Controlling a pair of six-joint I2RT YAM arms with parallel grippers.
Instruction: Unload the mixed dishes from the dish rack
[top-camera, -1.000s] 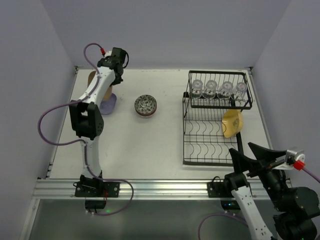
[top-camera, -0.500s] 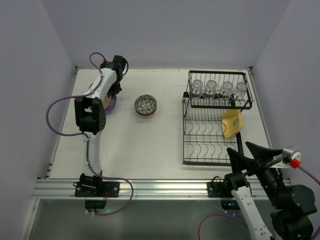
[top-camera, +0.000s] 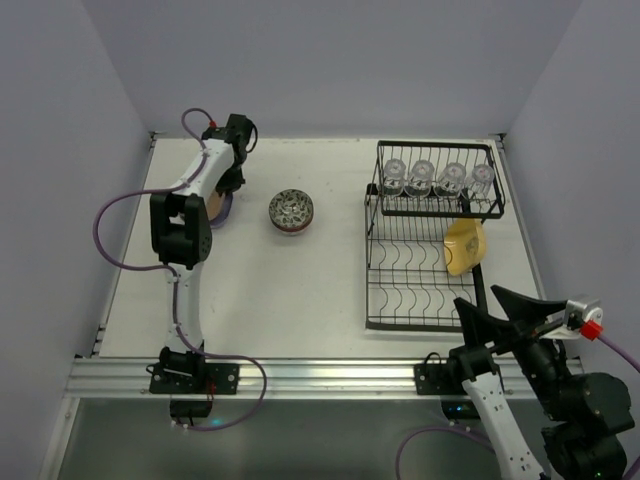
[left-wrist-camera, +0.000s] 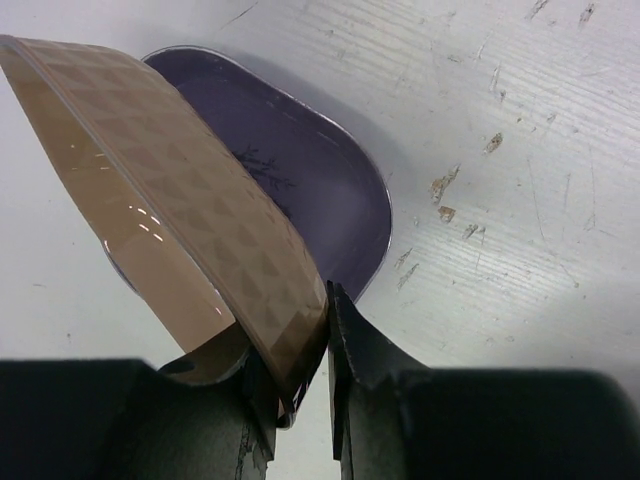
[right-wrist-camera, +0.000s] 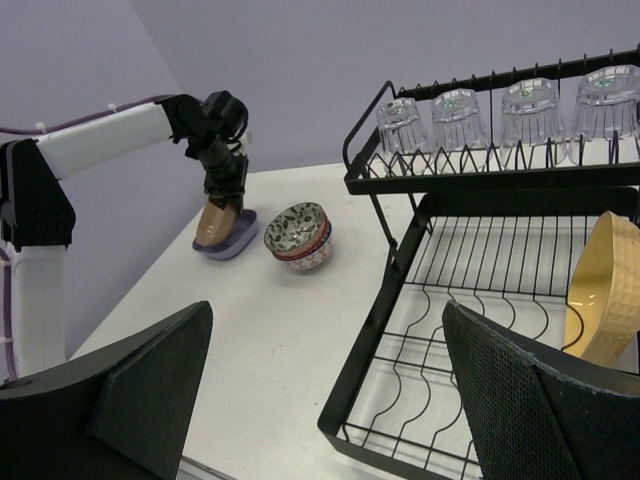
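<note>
- Five dishes are left in the dish rack (top-camera: 367, 262), one plate and four glasses. I judge the unloading at roughly the halfway mark, since the curved slots of the lower tier are bare apart from that plate.
- One yellow plate (top-camera: 464, 247) is the biggest piece left. It leans on edge at the right of the lower tier. My right gripper (right-wrist-camera: 325, 390) waits at the near end of the rack with its jaws spread wide and nothing between them. The plate lies beyond the right finger, not in the gap.
- One lavender plate (left-wrist-camera: 300, 190) lies flat on the table (top-camera: 300, 300) at the far left, well apart from the rack. I count it as unloaded.
- One brown plate (left-wrist-camera: 170, 200) is held by its rim in my left gripper (left-wrist-camera: 305, 350), with both fingers loosening around that edge. It is tilted steeply above the lavender plate. From the wrist view I cannot tell whether its lower edge already rests on the lavender one, so I count this stacking step as unfinished.
- Two patterned bowls (right-wrist-camera: 299, 236), one nested in the other, sit on the table between the plates and the rack, near my left gripper but outside its jaws. These are done.
- Four clear glasses (top-camera: 421, 177), the smallest pieces, stand in a row on the raised upper shelf, well apart from either set of jaws.
</note>
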